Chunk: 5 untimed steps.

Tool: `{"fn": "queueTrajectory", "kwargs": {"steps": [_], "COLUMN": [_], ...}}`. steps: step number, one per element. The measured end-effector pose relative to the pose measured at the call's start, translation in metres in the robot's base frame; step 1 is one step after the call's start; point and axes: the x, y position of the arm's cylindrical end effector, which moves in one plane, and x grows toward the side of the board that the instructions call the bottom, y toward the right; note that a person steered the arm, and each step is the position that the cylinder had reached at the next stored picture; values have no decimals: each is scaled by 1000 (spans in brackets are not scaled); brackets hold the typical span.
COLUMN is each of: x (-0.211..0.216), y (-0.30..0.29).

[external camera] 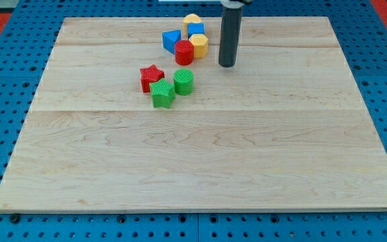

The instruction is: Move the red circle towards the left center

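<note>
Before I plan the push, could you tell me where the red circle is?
The red circle sits near the board's top centre, touching the yellow hexagon and blue block, left of my tip.

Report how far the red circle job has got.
Nothing looks done: the red circle sits in the cluster near the view's top, touching the yellow hexagon and blue triangle. In hand: my tip stands apart, to its right. Left: the whole push to the board's left center.

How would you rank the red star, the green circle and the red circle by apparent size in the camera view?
1. red star
2. green circle and red circle: these look alike, and the red circle sits farther toward the view's top, so I won't rank them.
</note>
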Motion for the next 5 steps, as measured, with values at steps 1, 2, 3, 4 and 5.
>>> {"fn": "queueTrajectory", "kwargs": {"steps": [1,2,3,4,5], "x": [-23,-20,5,27,27], "y": [-36,-99,-124,-164,-231]}}
